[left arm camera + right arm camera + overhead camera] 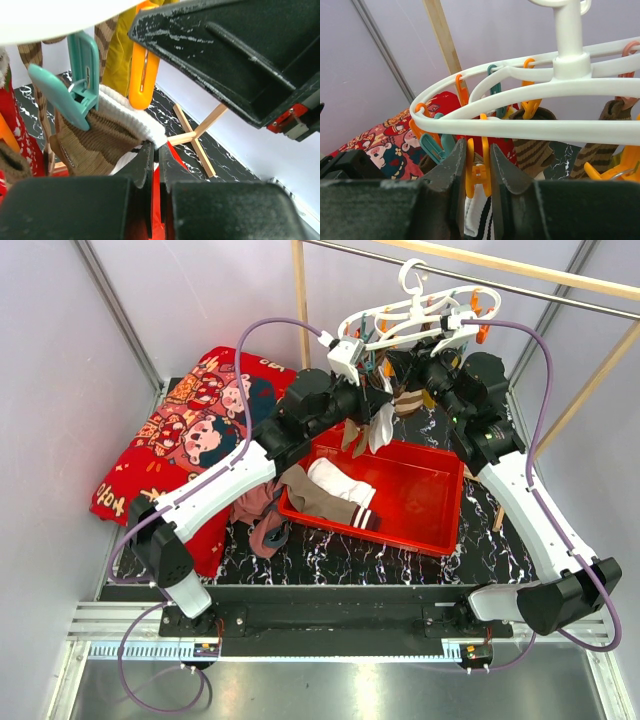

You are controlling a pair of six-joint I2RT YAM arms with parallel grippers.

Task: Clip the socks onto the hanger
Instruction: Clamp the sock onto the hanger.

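The white hanger hangs from a rail at the back, with several brown striped socks pegged under it. My left gripper is shut on the white cuff of a sock beside a teal peg that clips a brown sock. My right gripper is shut on an orange peg under the hanger ring. A white sock with black stripes hangs below that peg. More socks lie in the red bin.
A red cartoon cushion lies at the left. A mauve and grey cloth is beside the bin. Thin wooden poles stand behind the hanger, with a wooden cross foot on the black marble mat.
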